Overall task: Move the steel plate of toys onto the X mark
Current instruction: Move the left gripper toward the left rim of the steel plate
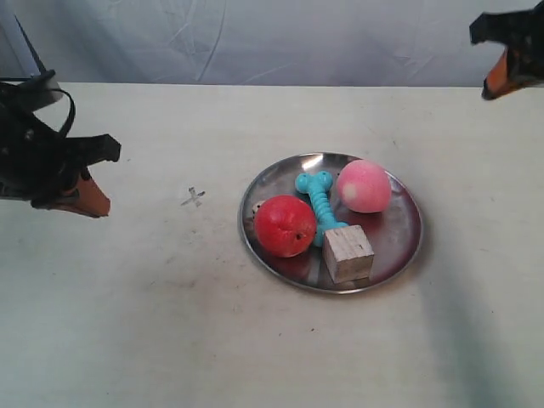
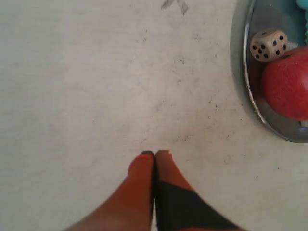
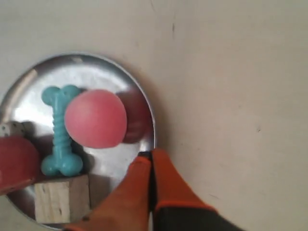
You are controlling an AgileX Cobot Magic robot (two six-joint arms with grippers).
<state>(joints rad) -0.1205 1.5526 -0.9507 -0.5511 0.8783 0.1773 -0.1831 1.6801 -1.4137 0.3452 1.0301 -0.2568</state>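
The steel plate (image 1: 401,231) lies right of the table's middle. It holds a red fruit (image 1: 285,225), a pink peach ball (image 1: 364,185), a turquoise bone (image 1: 320,200) and a wooden cube (image 1: 348,252). The thin grey X mark (image 1: 194,197) is drawn on the table to the plate's left, apart from it. The arm at the exterior view's left holds its gripper (image 1: 104,207) left of the X. In the left wrist view that gripper (image 2: 155,153) is shut and empty over bare table, with the X mark (image 2: 175,5) and plate rim (image 2: 248,86) ahead. My right gripper (image 3: 146,154) is shut and empty, raised above the plate rim (image 3: 153,120).
A small spotted die (image 2: 268,44) also lies on the plate beside the red fruit (image 2: 288,86). The arm at the exterior view's right (image 1: 501,51) hangs high at the far corner. A grey cloth backdrop (image 1: 272,38) closes the table's far edge.
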